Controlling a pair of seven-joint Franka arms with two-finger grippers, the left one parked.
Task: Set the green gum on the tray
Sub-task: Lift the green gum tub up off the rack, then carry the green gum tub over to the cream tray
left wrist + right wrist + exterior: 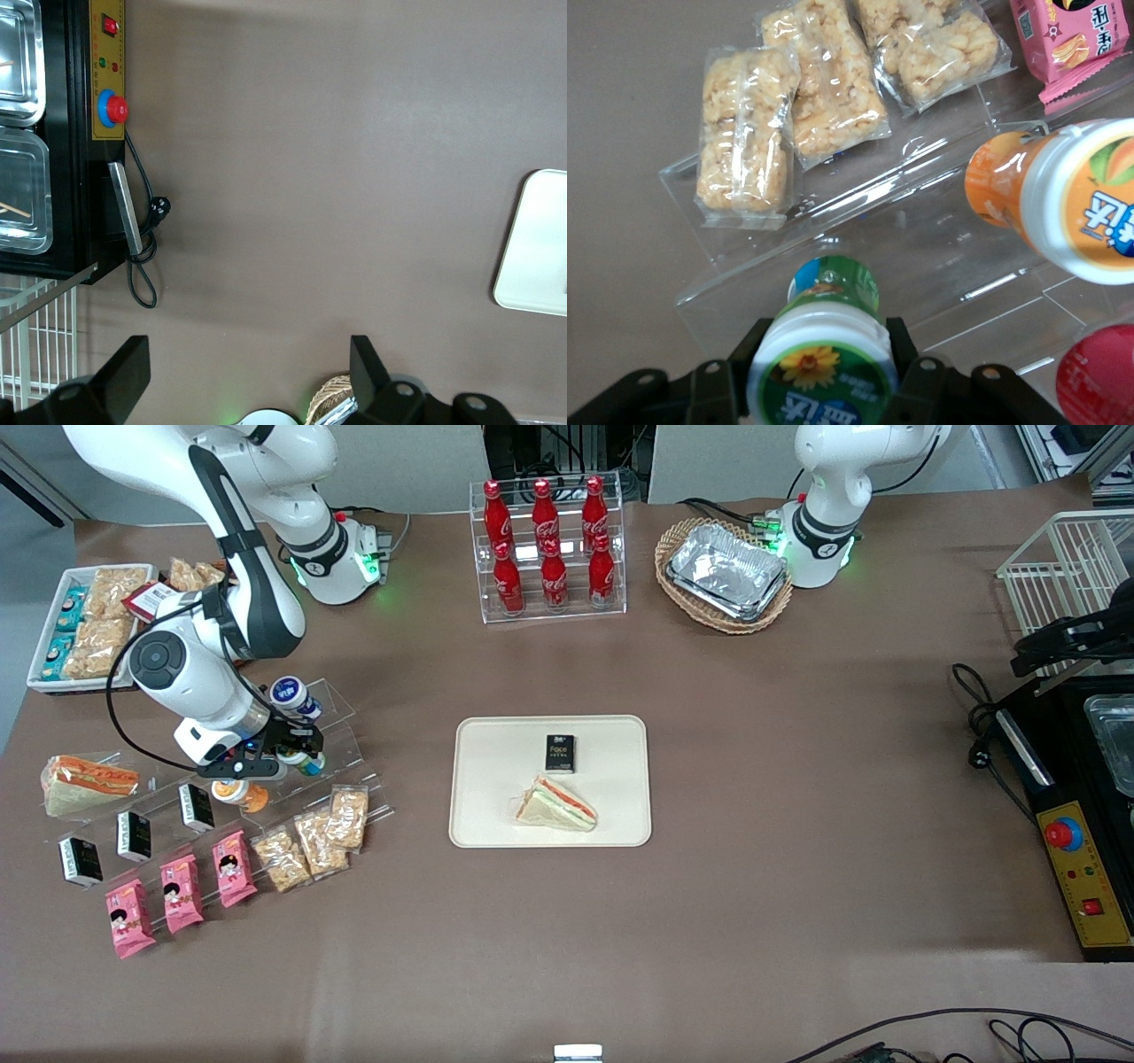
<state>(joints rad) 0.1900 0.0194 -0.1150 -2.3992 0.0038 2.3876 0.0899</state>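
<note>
The green gum, a white bottle with a green-rimmed cap bearing a yellow flower, sits between my right gripper's fingers on the clear acrylic rack. The gripper is shut on it, one finger on each side of the cap. In the front view the gripper is over the rack toward the working arm's end of the table, with the gum just showing beneath it. The cream-white tray lies at the table's middle and holds a black box and a sandwich. Its edge shows in the left wrist view.
An orange, white-capped bottle lies beside the gum, also in the front view. A blue-capped bottle lies farther from the camera. Snack packets, pink packets and black boxes fill the rack. Cola bottles and foil trays in a basket stand at the back.
</note>
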